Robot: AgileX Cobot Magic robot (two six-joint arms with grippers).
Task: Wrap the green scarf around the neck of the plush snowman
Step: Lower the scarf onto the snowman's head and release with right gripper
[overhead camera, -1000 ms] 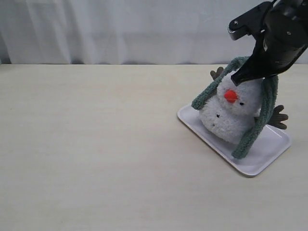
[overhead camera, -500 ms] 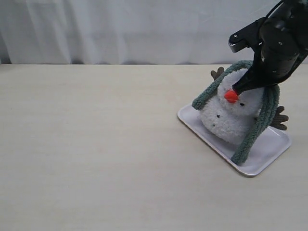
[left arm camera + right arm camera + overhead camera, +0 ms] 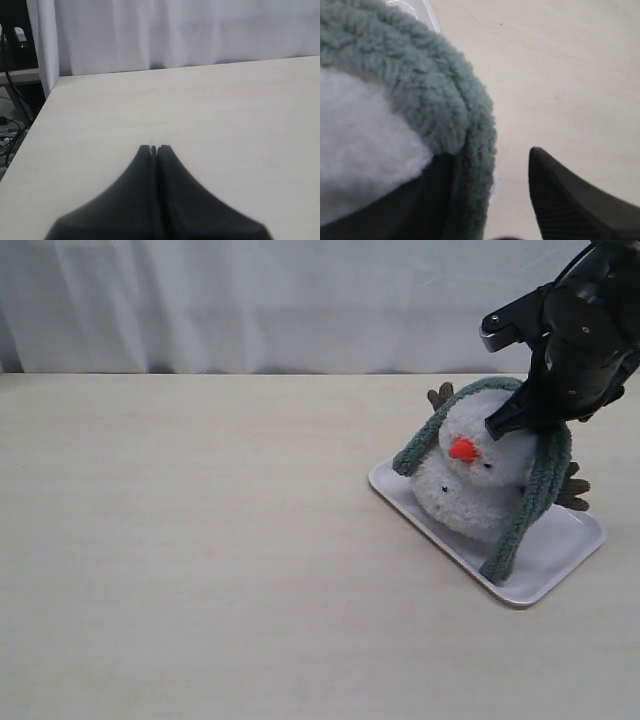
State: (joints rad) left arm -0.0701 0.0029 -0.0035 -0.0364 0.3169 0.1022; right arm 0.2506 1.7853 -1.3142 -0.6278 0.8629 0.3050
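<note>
Left gripper point(image 3: 154, 148): fingers are pressing flat together with nothing between them, hanging over bare tabletop point(image 3: 200, 540) near its left edge. In the left wrist view, dark cables point(image 3: 11, 107) are hanging off that edge, beside the white curtain point(image 3: 250, 300) that is running along the far edge.

The left and middle of the tabletop are carrying nothing.

White tray point(image 3: 570, 545): sitting slantwise near the right edge. The plush snowman point(image 3: 470, 495) is sitting on it, with its orange nose point(image 3: 463, 450) pointing left and forward. One brown twig arm point(image 3: 439, 395) is poking out at the far side and the other point(image 3: 574, 488) at the right.

Green scarf point(image 3: 543, 475): lying over the top of the snowman's head, not around the neck. Its left end is hanging beside the body and its right end is reaching down to the tray.

Right gripper point(image 3: 490, 154): hovering at the right side of the head and blocking part of it in the exterior view. Its jaws are standing apart. The scarf is lying against one finger point(image 3: 437, 200), the other point(image 3: 560, 195) is well clear of it, and nothing is being clamped.
</note>
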